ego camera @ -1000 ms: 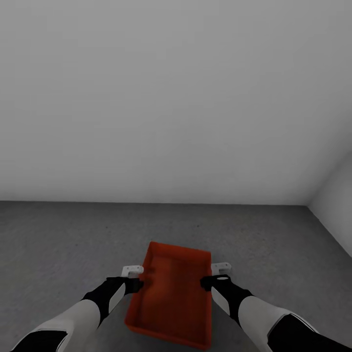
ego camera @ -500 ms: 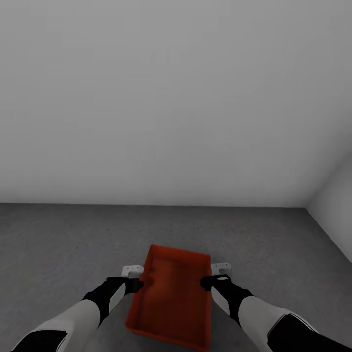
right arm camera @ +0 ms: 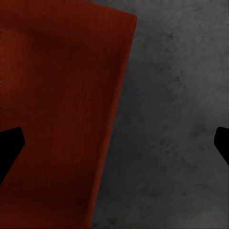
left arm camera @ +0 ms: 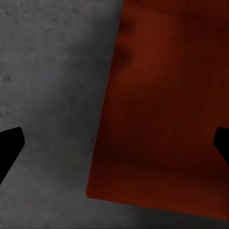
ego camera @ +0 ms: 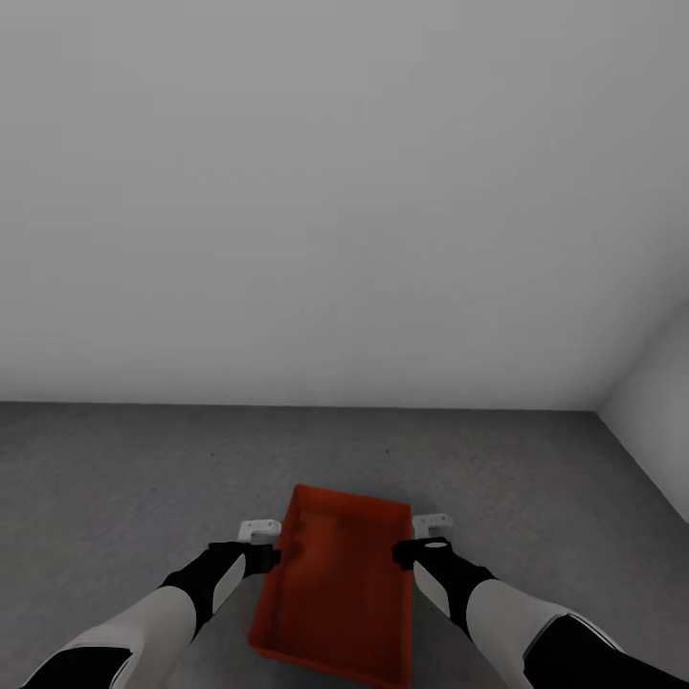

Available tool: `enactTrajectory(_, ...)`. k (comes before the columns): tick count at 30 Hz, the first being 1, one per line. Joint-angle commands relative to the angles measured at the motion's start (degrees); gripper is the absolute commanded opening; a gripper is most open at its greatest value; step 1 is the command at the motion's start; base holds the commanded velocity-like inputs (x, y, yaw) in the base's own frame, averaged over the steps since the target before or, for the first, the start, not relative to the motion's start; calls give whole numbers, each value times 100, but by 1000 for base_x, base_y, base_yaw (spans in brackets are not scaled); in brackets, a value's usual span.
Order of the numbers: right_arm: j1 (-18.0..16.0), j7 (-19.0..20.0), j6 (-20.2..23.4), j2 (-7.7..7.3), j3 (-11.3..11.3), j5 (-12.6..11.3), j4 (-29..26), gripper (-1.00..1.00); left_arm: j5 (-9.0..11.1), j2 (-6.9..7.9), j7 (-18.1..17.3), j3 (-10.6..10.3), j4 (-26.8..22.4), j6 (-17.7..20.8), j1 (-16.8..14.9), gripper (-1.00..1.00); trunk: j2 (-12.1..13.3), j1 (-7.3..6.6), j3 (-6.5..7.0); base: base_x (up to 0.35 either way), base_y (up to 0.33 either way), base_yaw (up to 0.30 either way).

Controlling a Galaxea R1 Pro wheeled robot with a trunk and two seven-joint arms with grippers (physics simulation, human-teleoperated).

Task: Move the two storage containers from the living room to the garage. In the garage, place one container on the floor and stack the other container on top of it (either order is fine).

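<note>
Hovering over the container (ego camera: 335,593) walls, left hand (ego camera: 260,544) and right hand (ego camera: 418,538) gape wide above the floor (left arm camera: 47,71).

No readable text, as far as visible

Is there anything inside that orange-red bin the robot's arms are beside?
The storage container looks empty: bare orange-red bottom. Its nearest inside corner is hidden by its front wall.

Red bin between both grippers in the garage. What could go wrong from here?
1. The left gripper and right gripper are open, each above a long wall of the storage container. Backing out sideways should pass over it without hooking it.
2. The container looks slightly skewed to the back wall, so the second one might stack off-square.
</note>
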Motion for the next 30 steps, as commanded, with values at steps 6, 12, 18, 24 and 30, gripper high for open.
enactTrajectory(6, -1, -34, 38, -2, 48, -32, -13, 100, 32, -1, 15, -3, -12, 35, 0, 100, 240, -133, 104, 0, 0, 0)
enactTrajectory(12, -1, -34, 38, -2, 48, -32, -13, 100, 31, -1, 15, -3, -12, 34, 0, 100, 481, -265, 212, 0, 0, 0)
enactTrajectory(18, -1, -34, 38, -2, 48, -32, -13, 100, 30, -1, 15, -1, -12, 34, 0, 100, 722, -397, 319, 0, 0, 0)
enactTrajectory(24, -1, -34, 38, -2, 48, -32, -13, 100, 27, -1, 15, -3, -12, 34, 0, 100, 962, -528, 427, 0, 0, 0)
enactTrajectory(30, -1, -34, 38, -2, 48, -32, -13, 100, 30, -1, 15, -3, -12, 34, 0, 100, 1203, -660, 535, 0, 0, 0)
